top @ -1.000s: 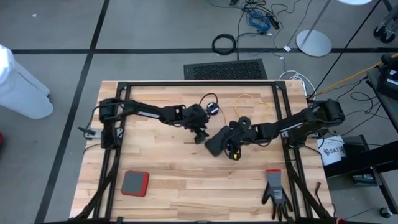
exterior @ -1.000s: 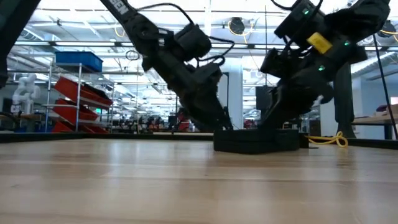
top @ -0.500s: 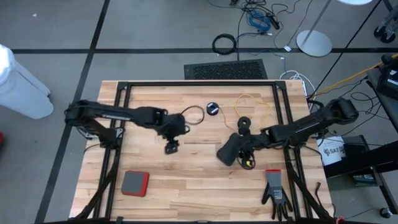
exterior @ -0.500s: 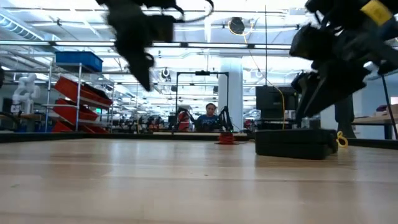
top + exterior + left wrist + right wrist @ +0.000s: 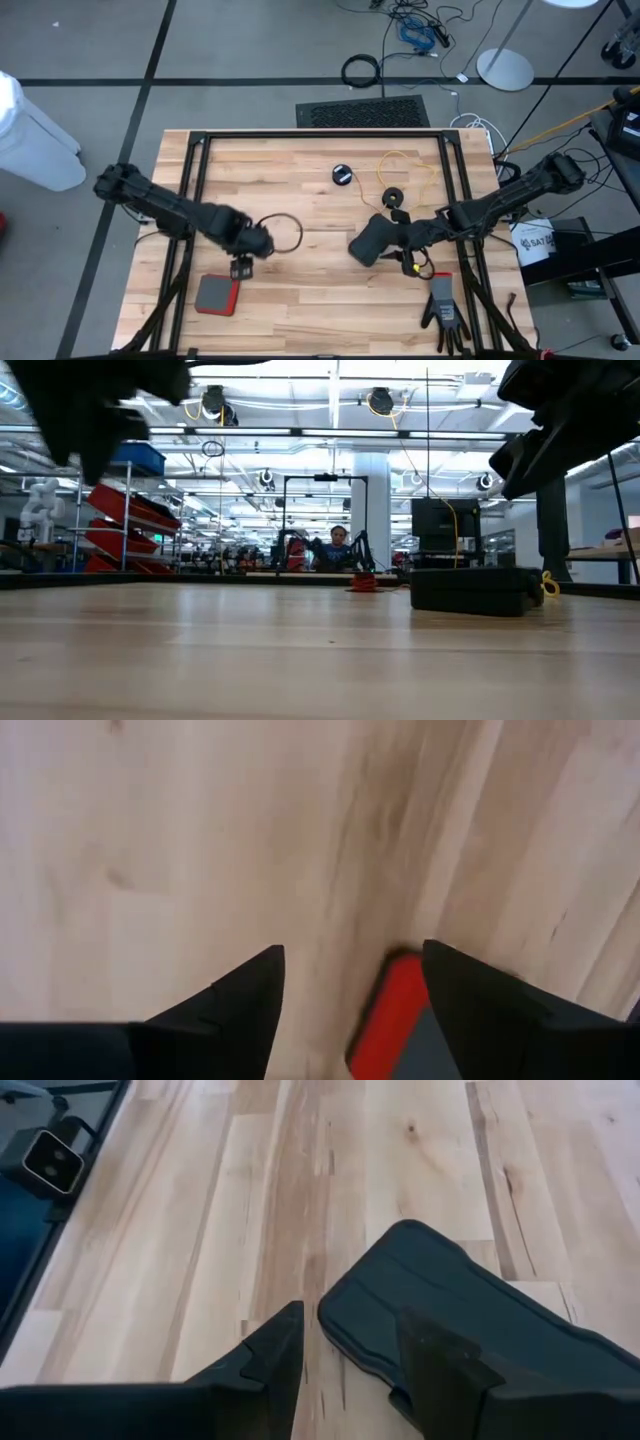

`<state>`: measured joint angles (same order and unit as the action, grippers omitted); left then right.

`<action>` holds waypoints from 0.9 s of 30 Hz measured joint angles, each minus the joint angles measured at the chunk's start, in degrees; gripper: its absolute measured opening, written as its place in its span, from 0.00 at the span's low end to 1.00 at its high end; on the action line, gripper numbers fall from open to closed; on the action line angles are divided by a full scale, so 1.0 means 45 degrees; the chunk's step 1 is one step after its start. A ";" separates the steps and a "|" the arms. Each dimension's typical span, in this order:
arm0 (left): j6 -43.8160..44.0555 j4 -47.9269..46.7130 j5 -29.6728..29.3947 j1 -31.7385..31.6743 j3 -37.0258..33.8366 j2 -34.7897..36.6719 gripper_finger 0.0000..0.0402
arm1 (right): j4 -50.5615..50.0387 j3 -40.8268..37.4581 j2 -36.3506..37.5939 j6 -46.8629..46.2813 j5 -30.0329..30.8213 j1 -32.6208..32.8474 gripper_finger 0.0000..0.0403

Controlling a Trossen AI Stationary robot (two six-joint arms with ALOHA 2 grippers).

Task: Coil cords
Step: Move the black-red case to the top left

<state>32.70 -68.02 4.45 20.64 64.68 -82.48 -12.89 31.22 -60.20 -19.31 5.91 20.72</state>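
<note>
1. Wooden planks make up the table (image 5: pixel 300 300), ringed by a black frame, with grey floor and stray cables beyond it at the top of the high view.
2. Yellow cord (image 5: pixel 412 168) lies loosely looped in the upper right part of the tabletop, ending at a small black reel (image 5: pixel 393 198); a second black reel (image 5: pixel 343 174) sits near the upper centre. A red-orange cord trails from that second reel. Neither cord is held, so the coiling looks unstarted or paused.
3. Left gripper (image 5: pixel 241 268) sits low and left of centre in the high view, just above a red-edged grey pad (image 5: pixel 216 295). Its fingers (image 5: pixel 250 995) stand spread with nothing between them, the pad's red edge showing in the gap, probably because the arm is moving away from the cords.
4. Right gripper (image 5: pixel 345 1345) is at centre right of the high view, fingers apart and gripping nothing, its tips at the edge of a dark flat case (image 5: pixel 372 240) lying on the wood. It is hovering above that case.
5. A black glove (image 5: pixel 442 308) rests at the lower right, well apart from the cords.
</note>
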 joint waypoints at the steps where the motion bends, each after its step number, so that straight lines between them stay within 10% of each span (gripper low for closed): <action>1: 0.0418 -0.0070 0.0169 0.0309 -0.0071 0.0005 0.61 | 0.0001 0.0000 0.0017 -0.0001 0.0001 0.0017 0.36; 13: 0.4841 -0.0049 0.1369 0.3798 -0.0770 0.0005 0.61 | 0.0025 0.0005 0.0027 0.0054 0.0001 0.0018 0.36; 27: 0.5330 0.2910 0.0765 0.5254 -0.2554 -0.0409 0.61 | 0.0059 0.0010 0.0032 0.0101 0.0001 0.0018 0.36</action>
<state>56.69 -54.92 7.89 44.28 53.18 -84.32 -12.62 31.27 -60.05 -18.85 5.91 20.80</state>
